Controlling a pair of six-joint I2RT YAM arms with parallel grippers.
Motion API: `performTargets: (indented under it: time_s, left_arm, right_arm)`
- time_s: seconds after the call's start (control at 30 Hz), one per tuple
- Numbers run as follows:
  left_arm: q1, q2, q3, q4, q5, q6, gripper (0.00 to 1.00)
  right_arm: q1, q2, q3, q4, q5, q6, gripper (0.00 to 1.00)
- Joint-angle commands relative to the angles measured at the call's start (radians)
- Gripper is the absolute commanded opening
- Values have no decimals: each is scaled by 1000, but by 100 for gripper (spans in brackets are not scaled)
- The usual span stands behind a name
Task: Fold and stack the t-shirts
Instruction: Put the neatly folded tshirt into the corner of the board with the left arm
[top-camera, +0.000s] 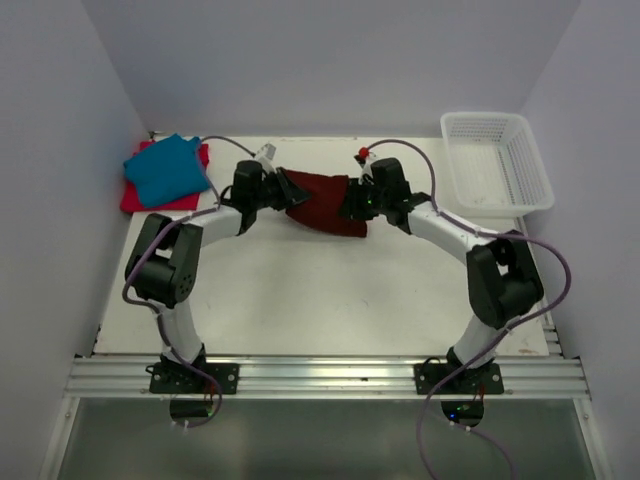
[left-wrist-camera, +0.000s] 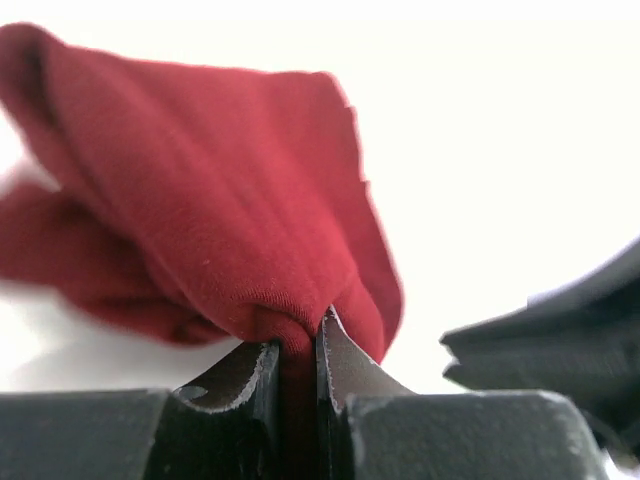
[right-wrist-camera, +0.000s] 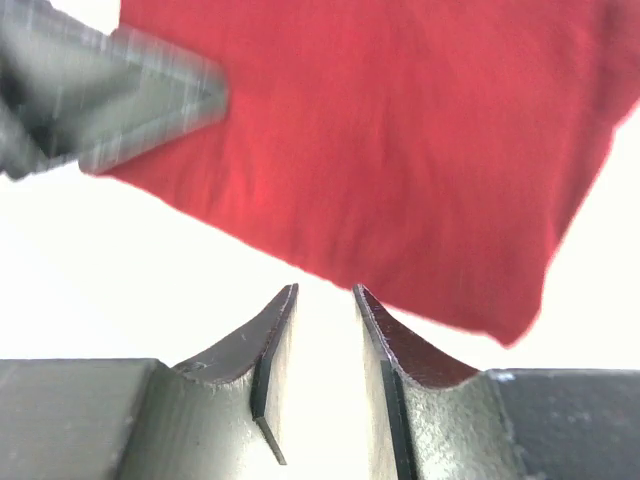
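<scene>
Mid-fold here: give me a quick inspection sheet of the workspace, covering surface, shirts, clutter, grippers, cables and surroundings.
Surface: white table, no stains seen.
Job's things: maroon t-shirt bunched at centre back, between the grippers; teal t-shirt folded on top of the red-pink t-shirt, far left corner.
Clutter: white mesh basket at far right, nothing seen in it.
Grippers: left gripper shut on a fold of the maroon t-shirt; right gripper open, holding nothing, just short of the shirt's edge.
Cables: purple-grey cables loop loosely along both arms.
Surroundings: plain white walls; aluminium rail at the near edge.

Overhead; 2 wrist cams near shirt (top-camera: 325, 203)
</scene>
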Motion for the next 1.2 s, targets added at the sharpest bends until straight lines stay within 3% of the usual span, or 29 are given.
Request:
performTargets:
  time_s: [0.0, 0.17, 0.33, 0.7, 0.83, 1.17]
  left_arm:
    - [61, -104, 183, -178, -37, 188, 0]
    - [146, -61, 345, -455, -84, 349, 0]
    - [215, 17, 502, -630, -132, 463, 0]
    - [403, 256, 873, -753, -158, 538, 0]
    - [449, 380, 1133, -830, -138, 541, 0]
    - [604, 417, 1301, -743, -104, 466, 0]
  right_arm:
    - [5, -155, -31, -5, -2, -13, 31]
    - [5, -286, -120, -22, 12, -4, 32]
    - [5, -376, -200, -39, 15, 10, 32]
    - [5, -468, -275, -100, 18, 4, 31]
    - [7, -471, -286, -120, 26, 0, 30]
    - [7, -505, -318, -177, 44, -23, 29]
